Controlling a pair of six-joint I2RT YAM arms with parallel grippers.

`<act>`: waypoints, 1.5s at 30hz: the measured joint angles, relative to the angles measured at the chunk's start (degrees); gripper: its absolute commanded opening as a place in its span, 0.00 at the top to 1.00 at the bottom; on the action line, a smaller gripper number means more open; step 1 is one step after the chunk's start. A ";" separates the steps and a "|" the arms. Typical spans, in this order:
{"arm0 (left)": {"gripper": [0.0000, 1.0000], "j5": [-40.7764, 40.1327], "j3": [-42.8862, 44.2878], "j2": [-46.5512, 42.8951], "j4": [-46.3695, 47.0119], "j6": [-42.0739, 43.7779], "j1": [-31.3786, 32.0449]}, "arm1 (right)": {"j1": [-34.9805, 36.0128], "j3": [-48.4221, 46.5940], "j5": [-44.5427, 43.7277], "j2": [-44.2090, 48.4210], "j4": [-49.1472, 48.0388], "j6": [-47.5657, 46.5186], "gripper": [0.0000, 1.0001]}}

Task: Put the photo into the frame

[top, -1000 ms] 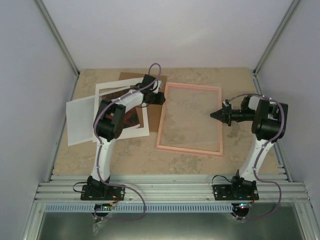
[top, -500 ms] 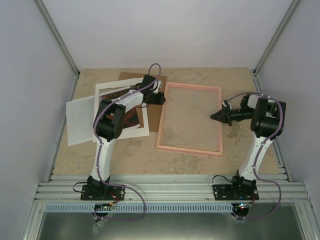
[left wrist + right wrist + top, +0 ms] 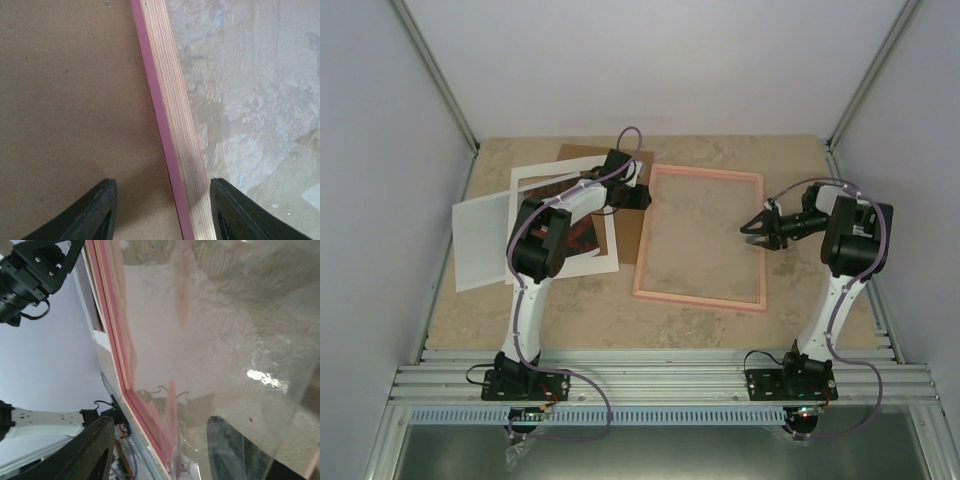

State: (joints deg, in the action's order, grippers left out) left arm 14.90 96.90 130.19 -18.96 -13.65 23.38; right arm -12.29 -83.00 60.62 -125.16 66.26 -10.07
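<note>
Beige marbled counter (image 3: 740,155) between pale grey walls (image 3: 650,70) holds the pink frame (image 3: 700,299) at centre and the photo (image 3: 584,238) left under a white mat (image 3: 535,180), with the left tool (image 3: 638,197) parted astride the frame's rail and the right tool (image 3: 752,228) parted, one finger beneath the edge of its glass.

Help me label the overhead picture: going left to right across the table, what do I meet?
white sheet → white mat → brown backing board → pink frame → right gripper. The photo and the left gripper are left out, since they overlap the mat and board.
</note>
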 measured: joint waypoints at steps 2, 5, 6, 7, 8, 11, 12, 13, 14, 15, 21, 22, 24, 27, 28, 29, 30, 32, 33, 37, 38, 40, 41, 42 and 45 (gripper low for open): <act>0.46 0.00 -0.02 -0.07 0.00 0.00 0.00 | 0.00 -0.07 -1.62 0.85 -0.35 0.48 0.40; 0.45 0.00 -0.02 -0.20 0.00 0.00 0.00 | 0.00 -0.17 -4.24 2.34 -0.98 1.18 0.37; 0.45 0.00 -0.02 -0.20 0.00 0.00 0.00 | 0.04 -0.20 -5.09 2.86 -1.14 1.38 0.34; 0.45 0.00 -0.02 -0.22 0.00 0.00 0.00 | 0.11 -0.17 -6.01 3.43 -1.22 1.66 0.33; 0.45 0.00 -0.02 -0.22 0.00 -0.02 0.00 | 0.13 -0.17 -6.78 3.89 -1.27 1.99 0.33; 0.44 0.00 -0.02 -0.22 0.00 0.00 0.00 | 0.22 -0.20 -9.84 5.46 -1.84 2.51 0.31; 0.44 0.00 -0.02 -0.24 0.00 0.04 0.00 | 0.22 -0.22 -11.02 5.99 -2.01 2.67 0.31; 0.44 0.00 -0.02 -0.24 0.00 0.07 0.00 | 0.22 -0.31 -12.00 6.40 -2.12 2.86 0.31; 0.44 -0.02 -0.02 -0.24 0.00 0.11 0.00 | 0.22 -0.46 -13.07 6.75 -2.23 3.04 0.31; 0.43 -0.02 -0.02 -0.26 0.00 0.13 0.00 | 0.22 -0.68 -14.12 7.08 -2.29 3.19 0.31; 0.41 -0.04 -0.33 -0.98 0.00 0.59 0.00 | 0.11 -2.75 -20.17 8.57 -2.80 3.30 0.33; 0.41 -0.04 -0.52 -1.33 0.00 0.83 0.00 | 0.02 -3.19 -20.96 8.81 -2.91 3.26 0.35; 0.41 -0.07 -0.68 -1.97 -0.02 1.25 0.00 | -0.26 -3.93 -22.16 9.20 -3.28 3.15 0.42; 0.41 -0.31 -0.79 -2.93 0.00 2.08 0.00 | -0.76 -5.14 -23.34 9.53 -4.50 2.49 0.60; 0.41 -0.42 -0.79 -3.21 0.00 2.36 0.00 | -0.81 -5.27 -23.54 9.60 -4.90 2.01 0.67; 0.41 -0.48 -0.79 -3.43 0.02 2.60 0.00 | -0.85 -5.46 -23.71 9.64 -5.44 1.86 0.72; 0.41 -0.50 -0.79 -3.65 0.02 2.80 0.00 | -0.85 -5.68 -23.93 9.64 -5.95 1.49 0.76; 0.41 -0.50 -0.81 -3.93 0.04 3.13 0.00 | -0.59 -6.05 -24.26 9.64 -6.84 1.05 0.83; 0.41 -0.52 -0.81 -4.00 0.04 3.26 0.00 | -0.48 -6.19 -24.48 9.64 -7.56 0.79 0.86; 0.41 -0.85 -1.53 -4.04 0.28 3.43 0.00 | 1.38 -6.12 -26.25 9.64 -9.99 0.20 0.96; 0.41 -0.90 -1.86 -4.04 0.31 3.43 0.00 | 1.99 -5.92 -26.86 9.64 -10.84 0.37 0.96; 0.41 -0.94 -2.29 -4.04 0.35 3.37 0.00 | 3.21 -4.90 -28.04 9.64 -12.72 0.46 0.97; 0.42 -0.96 -2.45 -4.04 0.44 3.37 0.00 | 3.65 -4.31 -28.46 9.64 -13.31 0.46 0.97; 0.42 -0.96 -2.58 -4.04 0.57 3.34 0.00 | 4.31 -3.45 -29.09 9.64 -14.12 0.55 0.97; 0.42 -1.09 -2.82 -4.04 0.72 3.34 0.00 | 6.16 -1.20 -30.97 9.35 -16.06 0.81 0.97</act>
State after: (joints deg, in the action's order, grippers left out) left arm 13.80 94.08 126.15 -18.24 -10.31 23.38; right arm -6.13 -84.20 29.65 -115.81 50.19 -9.26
